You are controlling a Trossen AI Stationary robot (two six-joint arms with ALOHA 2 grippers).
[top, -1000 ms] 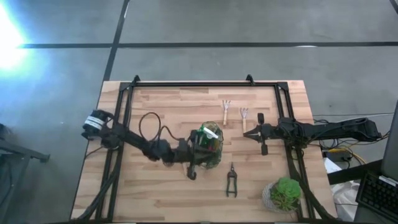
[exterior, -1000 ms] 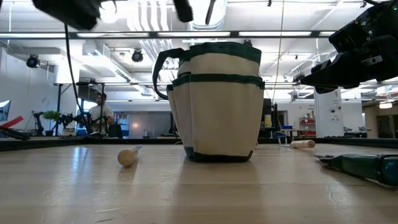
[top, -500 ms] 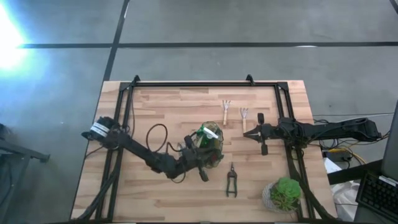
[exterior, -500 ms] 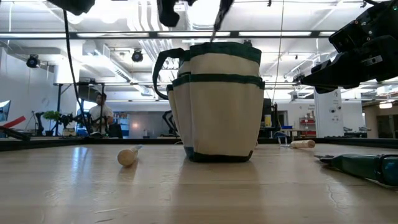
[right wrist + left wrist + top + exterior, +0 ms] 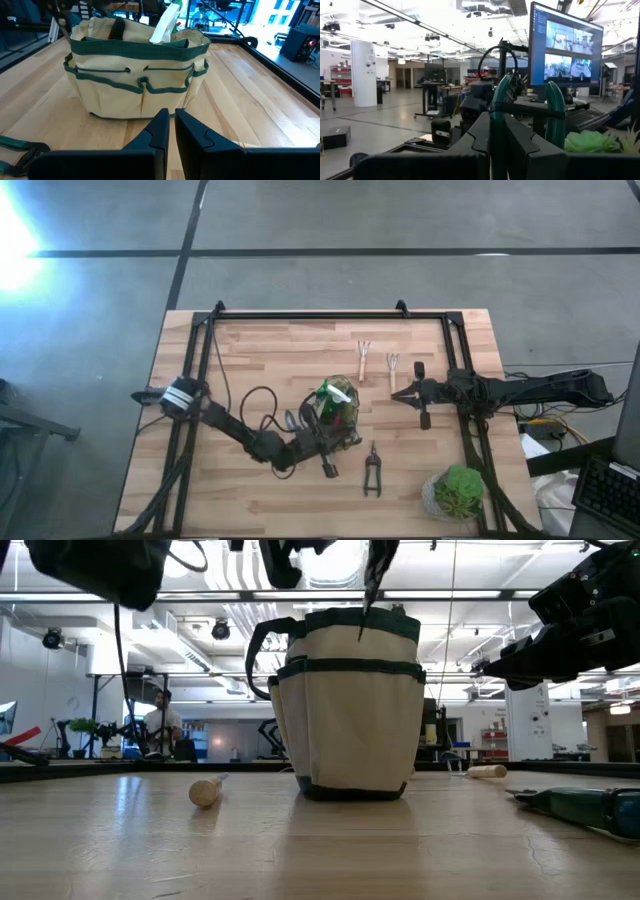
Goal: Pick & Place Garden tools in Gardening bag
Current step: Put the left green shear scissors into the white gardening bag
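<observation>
The gardening bag [image 5: 338, 418] stands mid-table, and a green spray bottle with a white top [image 5: 164, 20] sticks out of it. My left gripper [image 5: 497, 134] hangs at the bag's near-left side [image 5: 325, 452], shut on a green-handled pruner [image 5: 373, 580]. Another pruner [image 5: 372, 471] lies flat on the table near the front edge. Two wooden-handled forks [image 5: 363, 359] [image 5: 392, 368] lie beyond the bag. My right gripper [image 5: 401, 395] waits shut to the right of the bag [image 5: 135, 75], holding nothing. My left gripper pinches the pruner between its two fingers, which hide the exact place of contact. One green handle [image 5: 496, 107] runs down between them; the other [image 5: 555, 117] stands free beside it. The pruner is lifted clear, handles up, its dark tip [image 5: 364, 632] pointing down at the bag's top band.
A bushy potted plant [image 5: 458, 491] stands at the near right corner. A black frame [image 5: 300, 315] runs along the table's far edge and both sides. A wooden-handled trowel lies to the left of the bag.
My left gripper has sunk and gone toward the table's near edge beside the bag, rolling as it went. The pruner has come down with it, and its tip now reaches the bag's top band.
</observation>
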